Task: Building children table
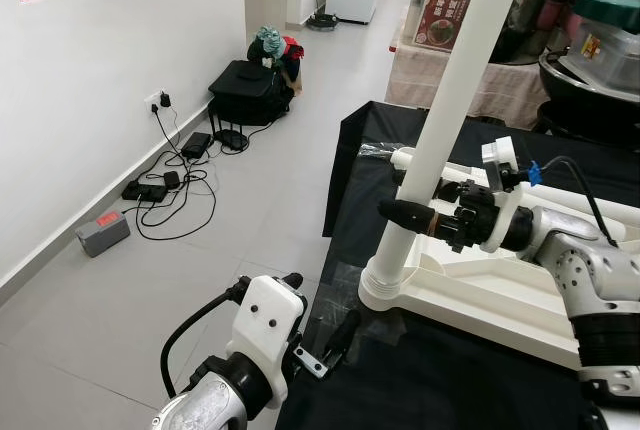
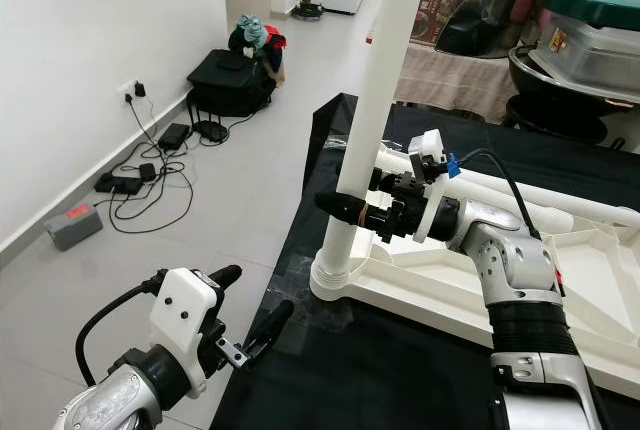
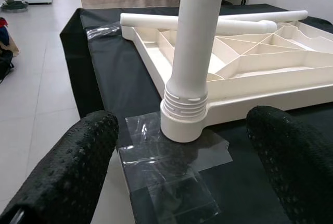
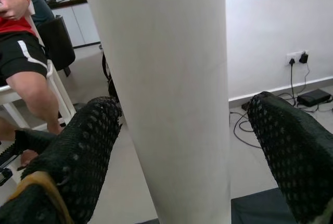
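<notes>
A white children's table top lies upside down on a black cloth. One white leg stands upright in its near corner socket. My right gripper reaches in from the right at mid height and is open, one black finger on each side of the leg, with a gap on one side. My left gripper hovers low by the cloth's left edge, open and empty, its fingers facing the socket. Two more white legs lie across the far part of the top.
Clear tape lies on the cloth beside the socket. On the tiled floor to the left are cables and power strips, a grey box and a black bag. Cookware stands behind. A person sits nearby.
</notes>
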`<state>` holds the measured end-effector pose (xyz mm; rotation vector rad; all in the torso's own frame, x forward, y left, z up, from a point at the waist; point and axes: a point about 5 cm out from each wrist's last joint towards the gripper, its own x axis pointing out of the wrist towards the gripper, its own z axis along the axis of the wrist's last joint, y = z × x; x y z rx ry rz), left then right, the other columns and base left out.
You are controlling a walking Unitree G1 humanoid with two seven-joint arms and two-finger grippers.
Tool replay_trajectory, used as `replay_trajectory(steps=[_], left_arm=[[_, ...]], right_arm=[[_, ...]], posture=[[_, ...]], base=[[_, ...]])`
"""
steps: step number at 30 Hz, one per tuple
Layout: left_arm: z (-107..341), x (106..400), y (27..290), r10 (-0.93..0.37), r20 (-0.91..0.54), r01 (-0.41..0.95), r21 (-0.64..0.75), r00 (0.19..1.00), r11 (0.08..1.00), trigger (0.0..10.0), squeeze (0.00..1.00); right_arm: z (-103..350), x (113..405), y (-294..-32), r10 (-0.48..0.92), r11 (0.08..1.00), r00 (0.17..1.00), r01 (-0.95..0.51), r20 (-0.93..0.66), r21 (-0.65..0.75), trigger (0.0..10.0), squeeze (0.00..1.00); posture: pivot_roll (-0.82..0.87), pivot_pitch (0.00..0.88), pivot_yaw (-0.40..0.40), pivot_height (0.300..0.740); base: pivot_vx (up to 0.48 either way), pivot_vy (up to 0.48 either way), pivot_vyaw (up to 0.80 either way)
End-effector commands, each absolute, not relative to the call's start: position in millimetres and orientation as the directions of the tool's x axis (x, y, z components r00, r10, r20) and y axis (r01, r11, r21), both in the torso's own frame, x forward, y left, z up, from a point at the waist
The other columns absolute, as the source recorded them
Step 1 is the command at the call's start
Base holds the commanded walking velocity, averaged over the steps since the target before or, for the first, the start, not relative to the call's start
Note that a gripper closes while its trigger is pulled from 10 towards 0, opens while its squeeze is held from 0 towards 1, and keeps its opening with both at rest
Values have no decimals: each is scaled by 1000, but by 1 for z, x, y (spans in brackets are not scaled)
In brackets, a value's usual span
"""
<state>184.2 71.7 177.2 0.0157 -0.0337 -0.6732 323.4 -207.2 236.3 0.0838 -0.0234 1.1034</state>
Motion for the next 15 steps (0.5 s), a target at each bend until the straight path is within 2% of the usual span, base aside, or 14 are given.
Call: replay_trajectory(steps=[1, 15], left_arm=[[180, 183, 71, -626, 41, 625, 35, 779, 780, 10000, 0], [180, 183, 71, -625, 40, 625, 31, 779, 780, 10000, 0]], right_arm=[[239, 325, -204, 892, 445, 446, -895, 65, 39, 10000, 0], [243, 327, -196, 888, 451, 451, -892, 94, 21, 10000, 0]], posture=[[76, 95, -102, 740], [75, 104, -103, 740]], base=[[0, 0, 0], [0, 0, 0]])
